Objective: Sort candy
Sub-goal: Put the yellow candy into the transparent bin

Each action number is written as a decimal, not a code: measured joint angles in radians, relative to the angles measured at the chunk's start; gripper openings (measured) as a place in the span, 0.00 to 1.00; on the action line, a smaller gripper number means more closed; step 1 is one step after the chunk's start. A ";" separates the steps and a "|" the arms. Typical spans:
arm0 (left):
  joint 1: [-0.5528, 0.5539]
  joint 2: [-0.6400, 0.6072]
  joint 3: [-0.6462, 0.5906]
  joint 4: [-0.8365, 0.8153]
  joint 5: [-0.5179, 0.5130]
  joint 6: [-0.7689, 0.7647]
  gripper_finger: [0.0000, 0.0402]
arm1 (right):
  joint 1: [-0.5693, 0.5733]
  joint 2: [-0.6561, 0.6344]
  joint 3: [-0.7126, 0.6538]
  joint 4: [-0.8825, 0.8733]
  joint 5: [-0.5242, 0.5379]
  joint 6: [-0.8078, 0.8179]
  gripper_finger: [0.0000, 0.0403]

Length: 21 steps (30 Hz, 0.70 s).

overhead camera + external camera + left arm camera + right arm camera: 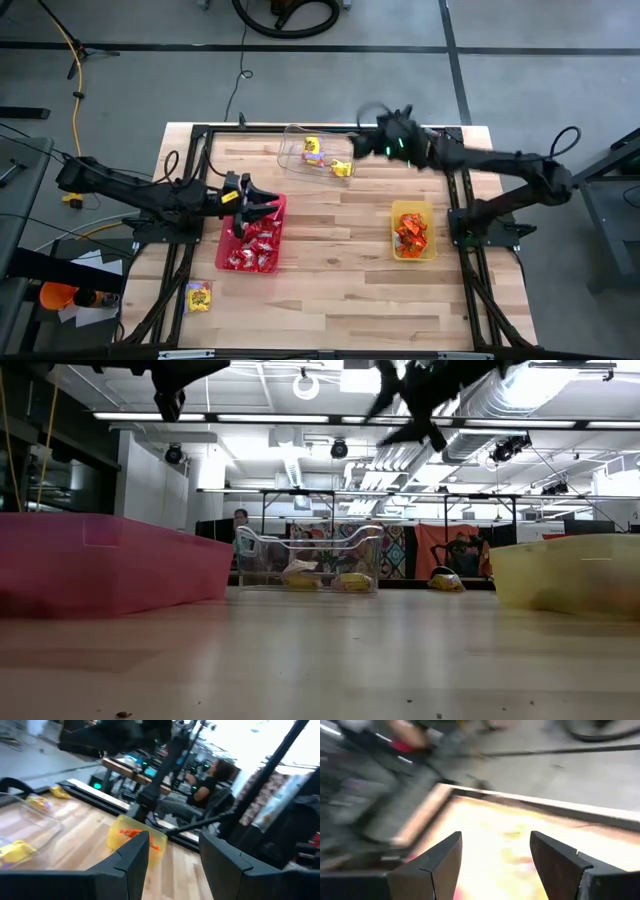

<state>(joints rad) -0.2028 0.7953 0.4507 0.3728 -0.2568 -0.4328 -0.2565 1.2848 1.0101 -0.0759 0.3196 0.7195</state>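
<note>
Red candy point(252, 248) fills the red tray point(281, 212), orange candy point(410, 232) lies in the yellow tray point(397, 210), and yellow candy point(313, 148) lies in the clear tray point(292, 140). One yellow packet point(199, 296) lies flat on the table near its front left corner. My left gripper point(268, 207) hovers open over the red tray's far right corner, with nothing between its fingers point(134, 854). My right gripper point(362, 140) is open and blurred, above the clear tray's right end, with nothing between its fingers point(442, 862).
The three trays stand apart on the wooden table, with bare wood between them point(330, 260). Black frame rails point(465, 290) run along the table's sides. Beyond the far edge a person point(206, 784) sits in the room.
</note>
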 joint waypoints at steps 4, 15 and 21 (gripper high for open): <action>0.000 -0.004 0.000 -0.006 -0.083 -0.002 0.39 | -0.212 0.100 0.161 -0.316 -0.054 -0.143 0.57; 0.000 -0.003 0.000 -0.009 -0.279 -0.045 0.39 | -0.580 0.409 0.297 -0.774 -0.127 -0.274 0.57; 0.000 -0.003 0.000 -0.011 -0.303 -0.045 0.39 | -0.614 0.534 0.265 -0.724 -0.199 -0.304 0.57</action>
<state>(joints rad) -0.2024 0.7925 0.4507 0.3622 -0.5596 -0.4782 -0.8710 1.8191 1.2751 -0.7996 0.1211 0.4150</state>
